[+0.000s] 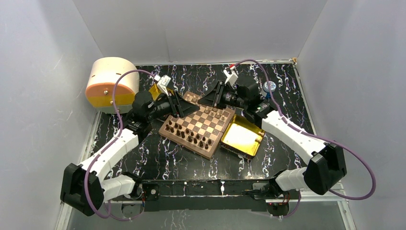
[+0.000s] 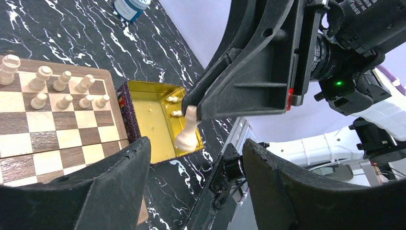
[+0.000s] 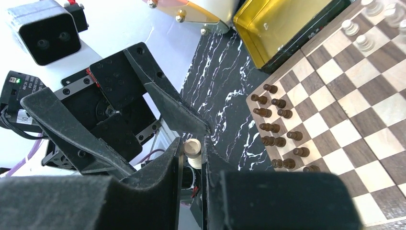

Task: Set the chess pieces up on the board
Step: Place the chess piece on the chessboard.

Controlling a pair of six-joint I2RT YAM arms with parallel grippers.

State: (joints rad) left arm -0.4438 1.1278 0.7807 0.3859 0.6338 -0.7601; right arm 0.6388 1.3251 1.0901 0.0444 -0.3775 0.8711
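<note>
The board (image 1: 209, 128) lies at the table's middle. Dark brown pieces (image 1: 189, 135) stand in two rows on its near-left side (image 3: 277, 127). Light tan pieces (image 2: 62, 88) stand in two rows on the far side. My right gripper (image 3: 192, 141) is shut on a light tan piece (image 3: 193, 148), held in the air; the piece also shows in the left wrist view (image 2: 187, 133). My left gripper (image 2: 196, 149) is open and empty, just facing the right gripper (image 1: 202, 101) over the board's back-left corner. A few light pieces (image 2: 174, 106) lie in a gold tray (image 2: 153, 124).
A gold tray (image 1: 242, 138) sits against the board's right side, and another gold tray (image 1: 155, 91) is behind the left gripper (image 1: 190, 109). A round white and orange container (image 1: 110, 82) stands at back left. A blue-lidded jar (image 1: 269, 86) stands at back right.
</note>
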